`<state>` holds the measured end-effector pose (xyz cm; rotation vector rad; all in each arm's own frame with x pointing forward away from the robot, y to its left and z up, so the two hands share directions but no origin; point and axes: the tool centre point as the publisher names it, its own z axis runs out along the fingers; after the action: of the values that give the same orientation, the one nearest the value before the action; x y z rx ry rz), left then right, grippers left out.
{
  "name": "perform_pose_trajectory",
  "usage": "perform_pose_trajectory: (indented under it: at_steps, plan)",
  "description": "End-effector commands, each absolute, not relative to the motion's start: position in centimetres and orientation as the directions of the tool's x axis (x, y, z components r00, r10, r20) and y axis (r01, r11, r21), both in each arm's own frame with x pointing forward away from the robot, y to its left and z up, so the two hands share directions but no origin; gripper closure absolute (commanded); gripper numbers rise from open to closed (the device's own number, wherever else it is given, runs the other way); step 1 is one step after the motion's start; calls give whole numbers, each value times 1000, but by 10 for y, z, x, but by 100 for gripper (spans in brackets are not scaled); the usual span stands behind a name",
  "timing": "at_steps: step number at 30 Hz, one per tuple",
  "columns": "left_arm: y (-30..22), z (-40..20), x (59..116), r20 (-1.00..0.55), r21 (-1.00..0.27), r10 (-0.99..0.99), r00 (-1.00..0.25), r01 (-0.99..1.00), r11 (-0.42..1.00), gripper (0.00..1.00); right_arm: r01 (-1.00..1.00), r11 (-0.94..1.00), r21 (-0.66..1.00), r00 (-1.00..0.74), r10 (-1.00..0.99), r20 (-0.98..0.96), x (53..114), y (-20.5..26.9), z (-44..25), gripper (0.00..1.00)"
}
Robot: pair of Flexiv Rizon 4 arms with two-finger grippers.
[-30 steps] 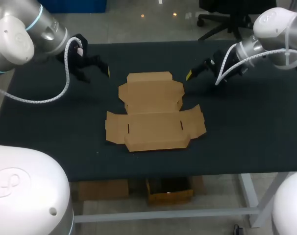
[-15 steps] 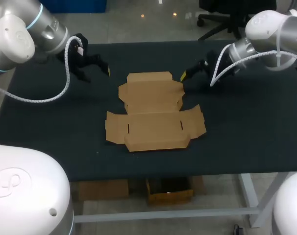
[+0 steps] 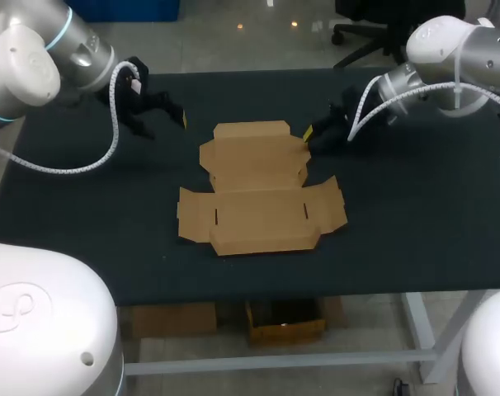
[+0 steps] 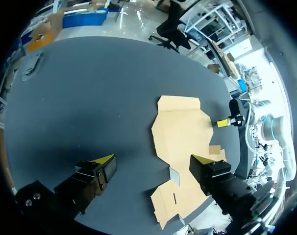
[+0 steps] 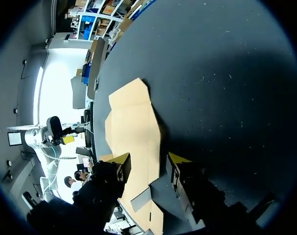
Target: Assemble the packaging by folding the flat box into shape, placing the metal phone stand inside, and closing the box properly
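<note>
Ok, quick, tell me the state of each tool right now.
Left tool: open, holding nothing, clear of the flat box.
Right tool: closing, holding nothing, at the box's edge.

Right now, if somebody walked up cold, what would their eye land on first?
The flat cardboard box, unfolded with its flaps spread, in the middle of the dark table. Next, the right gripper, fingers closing, at the box's far right corner, and the left gripper, open, off to the far left, clear of the box.
</note>
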<state>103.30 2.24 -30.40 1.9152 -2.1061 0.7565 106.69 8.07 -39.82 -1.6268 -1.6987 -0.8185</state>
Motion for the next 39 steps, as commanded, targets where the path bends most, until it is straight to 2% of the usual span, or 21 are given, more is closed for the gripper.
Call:
perform_pose_trajectory:
  at_steps: [1, 15, 22, 29, 32, 35, 39]
  plan:
    - [23, -305, 1036, 471, -236, -870, -145, -971, 35, 0, 999, 49, -10, -21, 594, 804, 1073, 83, -406, 57]
    - [25, -311, 1037, 478, -228, -868, -135, -973, 26, 0, 999, 27, -39, 18, 546, 838, 1074, 97, -417, 57]
    - [28, -313, 1038, 479, -225, -868, -130, -974, 22, 0, 998, 2, -57, 47, 530, 846, 1072, 103, -419, 68]
    - [29, -315, 1038, 484, -222, -865, -132, -975, 24, 0, 999, -8, -52, 49, 521, 852, 1071, 110, -419, 73]
    - [30, -316, 1038, 486, -222, -864, -131, -975, 23, 0, 999, -7, -41, 39, 517, 855, 1071, 112, -418, 82]
    - [32, -316, 1038, 489, -222, -862, -130, -975, 21, 0, 1000, -10, -9, 13, 508, 861, 1070, 112, -416, 100]
    - [33, -318, 1039, 503, -220, -854, -131, -975, 20, 0, 999, -24, 40, -22, 495, 869, 1067, 110, -411, 100]
